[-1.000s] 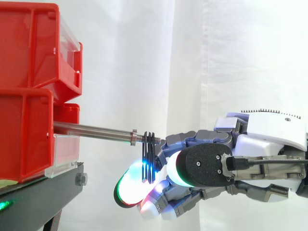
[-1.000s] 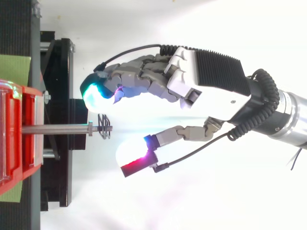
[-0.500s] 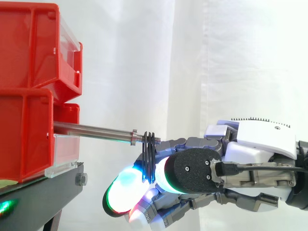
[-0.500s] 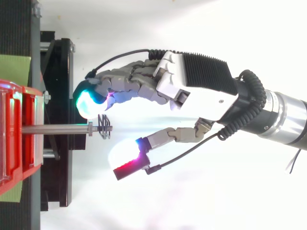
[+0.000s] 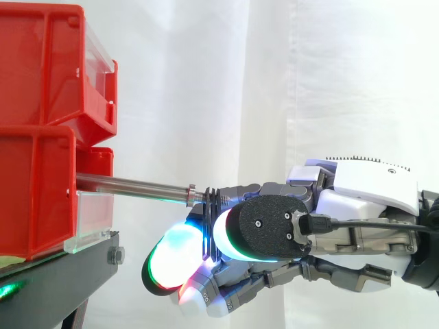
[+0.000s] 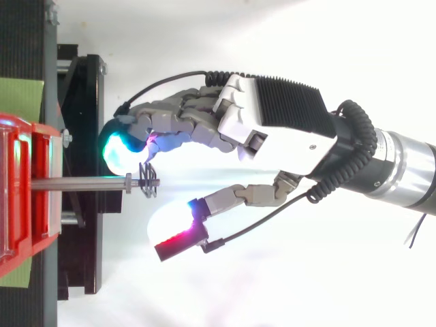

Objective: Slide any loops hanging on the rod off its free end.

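A steel rod (image 5: 130, 185) sticks out to the right from the red bins (image 5: 41, 137). Several thin black loops (image 6: 148, 182) hang bunched at its free end, just past a small collar. My hand (image 6: 272, 116) comes in from the right and is open. Its glowing fingertips (image 6: 117, 144) lie on one side of the loops and its thumb (image 6: 174, 228) on the other, with a gap on both sides. In the side view the thumb pad (image 5: 254, 229) covers the lower part of the loops (image 5: 208, 197).
The red bins are stacked on a black stand (image 5: 62, 274) at the left, with a clear plastic front under the rod. A green mat (image 6: 20, 95) lies beneath the bins. A white curtain (image 5: 309, 82) hangs behind.
My hand has moved left toward the bins, so its fingertips and thumb now reach past the loops on both sides. The loops stay at the rod's end.
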`<state>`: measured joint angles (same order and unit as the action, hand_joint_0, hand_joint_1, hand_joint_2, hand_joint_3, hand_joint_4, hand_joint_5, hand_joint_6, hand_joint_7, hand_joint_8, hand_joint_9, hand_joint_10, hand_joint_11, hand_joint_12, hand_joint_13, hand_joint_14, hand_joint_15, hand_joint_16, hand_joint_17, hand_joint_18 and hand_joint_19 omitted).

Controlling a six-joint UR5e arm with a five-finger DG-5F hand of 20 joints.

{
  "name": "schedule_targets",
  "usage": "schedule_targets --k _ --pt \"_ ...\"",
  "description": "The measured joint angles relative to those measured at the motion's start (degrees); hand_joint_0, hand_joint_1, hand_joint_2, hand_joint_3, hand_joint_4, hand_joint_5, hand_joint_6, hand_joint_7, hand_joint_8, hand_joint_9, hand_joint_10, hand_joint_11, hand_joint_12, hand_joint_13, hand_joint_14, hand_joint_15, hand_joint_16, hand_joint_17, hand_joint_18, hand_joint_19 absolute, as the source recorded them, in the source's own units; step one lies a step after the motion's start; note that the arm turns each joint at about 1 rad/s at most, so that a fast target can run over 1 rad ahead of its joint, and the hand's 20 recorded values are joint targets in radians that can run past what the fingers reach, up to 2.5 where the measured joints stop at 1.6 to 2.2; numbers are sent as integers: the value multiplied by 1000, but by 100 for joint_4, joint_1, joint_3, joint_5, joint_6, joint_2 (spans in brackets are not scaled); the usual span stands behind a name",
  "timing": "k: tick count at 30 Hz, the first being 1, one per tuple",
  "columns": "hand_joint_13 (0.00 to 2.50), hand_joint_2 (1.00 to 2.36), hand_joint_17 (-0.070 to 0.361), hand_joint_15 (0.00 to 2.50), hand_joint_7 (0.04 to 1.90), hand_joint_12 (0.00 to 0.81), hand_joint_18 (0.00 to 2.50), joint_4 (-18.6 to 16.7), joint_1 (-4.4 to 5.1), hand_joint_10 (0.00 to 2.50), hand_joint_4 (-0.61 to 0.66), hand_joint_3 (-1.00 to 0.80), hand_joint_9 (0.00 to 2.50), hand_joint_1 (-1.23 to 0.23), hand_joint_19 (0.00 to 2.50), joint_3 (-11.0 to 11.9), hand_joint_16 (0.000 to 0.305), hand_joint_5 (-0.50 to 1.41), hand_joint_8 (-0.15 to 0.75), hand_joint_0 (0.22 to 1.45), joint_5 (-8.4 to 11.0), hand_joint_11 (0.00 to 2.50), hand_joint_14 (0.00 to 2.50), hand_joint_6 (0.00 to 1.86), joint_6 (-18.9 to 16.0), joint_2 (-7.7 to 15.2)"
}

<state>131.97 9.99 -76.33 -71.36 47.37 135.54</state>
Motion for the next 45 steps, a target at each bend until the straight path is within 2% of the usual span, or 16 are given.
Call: schedule_targets --k 12,22,29,36,45 --pt "553 1010 115 284 914 366 603 -2 9 16 197 -391 750 -618 368 2 51 -168 275 568 0 391 12 792 -8 -1" --pt "556 1008 115 284 878 366 611 -6 -6 16 205 -407 759 -613 374 3 51 -174 281 569 -6 406 12 828 -10 -1" --pt "578 1011 114 288 908 364 638 21 -31 16 184 -361 792 -613 375 45 51 -163 288 580 -90 406 13 848 -30 -4" --pt "582 1019 115 295 943 366 643 33 -64 19 192 -228 789 -610 373 106 51 -168 296 576 -187 424 12 889 -59 -2" --pt "587 1018 115 300 904 366 644 48 -83 18 196 -240 787 -632 374 116 51 -172 290 579 -282 446 12 907 -62 -5"
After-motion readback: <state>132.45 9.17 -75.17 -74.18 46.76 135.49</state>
